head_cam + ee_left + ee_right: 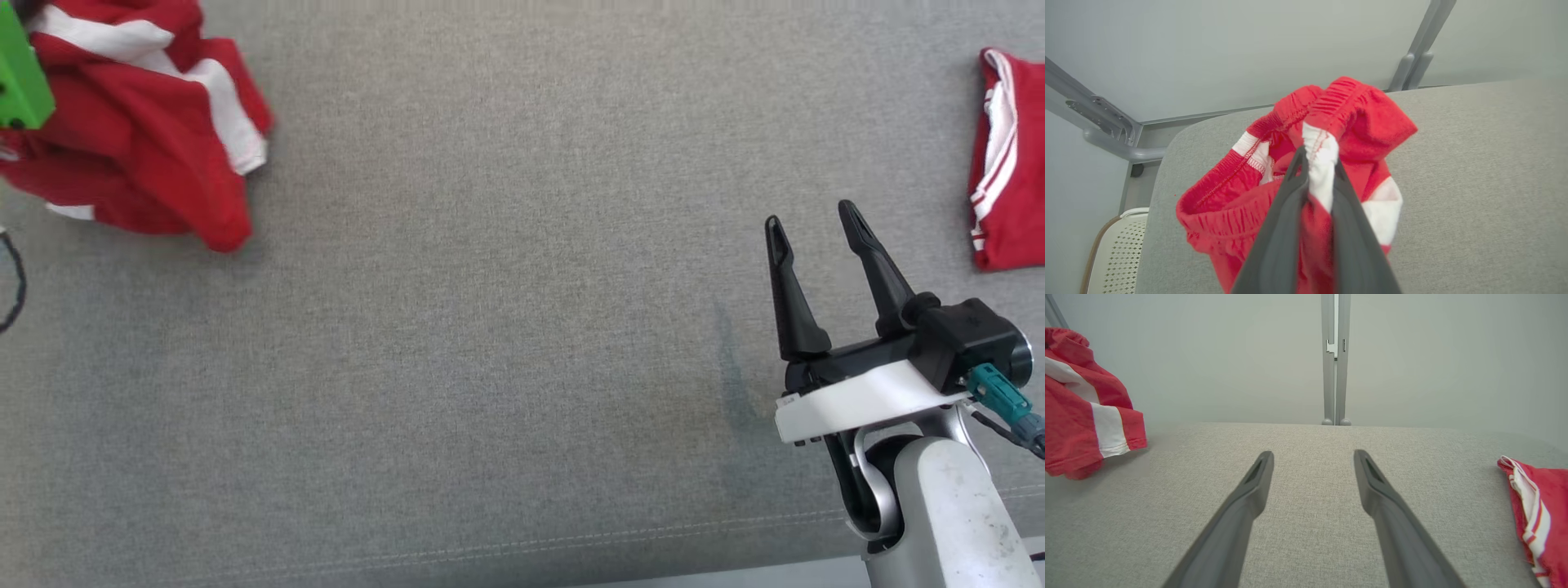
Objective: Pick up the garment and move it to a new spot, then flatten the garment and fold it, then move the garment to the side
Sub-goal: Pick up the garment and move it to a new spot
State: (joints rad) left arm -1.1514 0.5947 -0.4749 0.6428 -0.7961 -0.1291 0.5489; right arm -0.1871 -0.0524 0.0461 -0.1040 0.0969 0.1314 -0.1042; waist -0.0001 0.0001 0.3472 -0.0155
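Note:
A crumpled red garment with white stripes (139,122) hangs bunched at the upper left of the head view, lifted above the grey padded surface (490,327). In the left wrist view my left gripper (1318,159) is shut on a fold of this garment (1363,122), with white and red cloth pinched between its dark fingers. The same garment (1081,412) shows at the left of the right wrist view. My right gripper (812,220) stands open at the lower right, over bare surface, its fingers (1253,486) holding nothing.
A second red and white garment (1008,163) lies folded at the right edge, also visible as folded cloth (1539,510) in the right wrist view. The green mount of my left gripper shows at the top left corner. A pale perforated basket (1114,253) stands beside the surface. Grey frame posts (1335,359) rise behind.

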